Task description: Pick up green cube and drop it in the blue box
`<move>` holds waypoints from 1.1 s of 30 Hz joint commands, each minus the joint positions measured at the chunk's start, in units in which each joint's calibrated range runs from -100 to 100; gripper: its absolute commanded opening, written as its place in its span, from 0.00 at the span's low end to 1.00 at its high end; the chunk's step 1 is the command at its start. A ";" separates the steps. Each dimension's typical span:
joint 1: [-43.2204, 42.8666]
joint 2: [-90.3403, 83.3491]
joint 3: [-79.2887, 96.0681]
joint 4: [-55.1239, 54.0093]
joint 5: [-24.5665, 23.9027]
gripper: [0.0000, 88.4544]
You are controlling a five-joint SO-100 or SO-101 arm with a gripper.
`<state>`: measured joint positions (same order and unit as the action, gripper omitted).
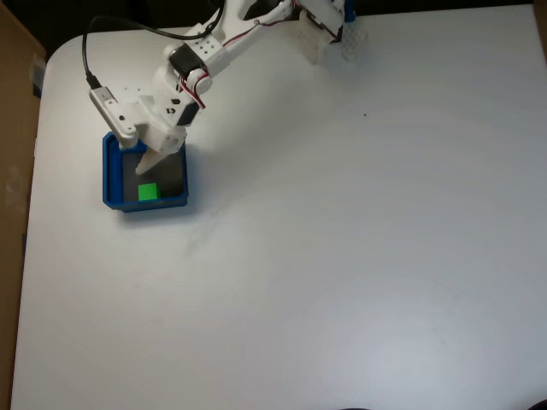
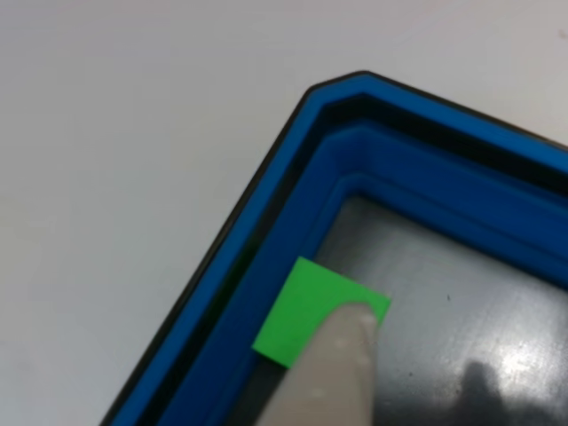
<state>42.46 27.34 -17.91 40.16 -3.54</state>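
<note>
The green cube [image 1: 148,192] lies flat on the grey floor of the blue box [image 1: 111,175], near the box's front wall in the fixed view. My gripper [image 1: 150,166] hangs over the box just above the cube, and nothing is held in it. In the other view the cube [image 2: 302,315] sits in the box [image 2: 266,240], against the inner wall. One pale finger [image 2: 333,373] reaches in from the bottom edge and overlaps the cube's near corner. The jaws look open.
The box stands near the left edge of a white table [image 1: 342,256]. A brown surface [image 1: 13,128] borders the table on the left. A second arm's gripper with pale fingers sits at the table's top edge. A black cable [image 1: 90,60] loops from the wrist.
</note>
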 commanded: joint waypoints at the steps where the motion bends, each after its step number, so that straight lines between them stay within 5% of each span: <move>1: 0.67 -8.49 4.90 -0.56 -0.10 0.29; 20: -0.05 -46.77 40.04 -0.64 0.20 0.29; 33: 0.02 -68.67 55.30 -0.64 0.24 0.08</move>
<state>42.46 -34.25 33.84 40.16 -3.44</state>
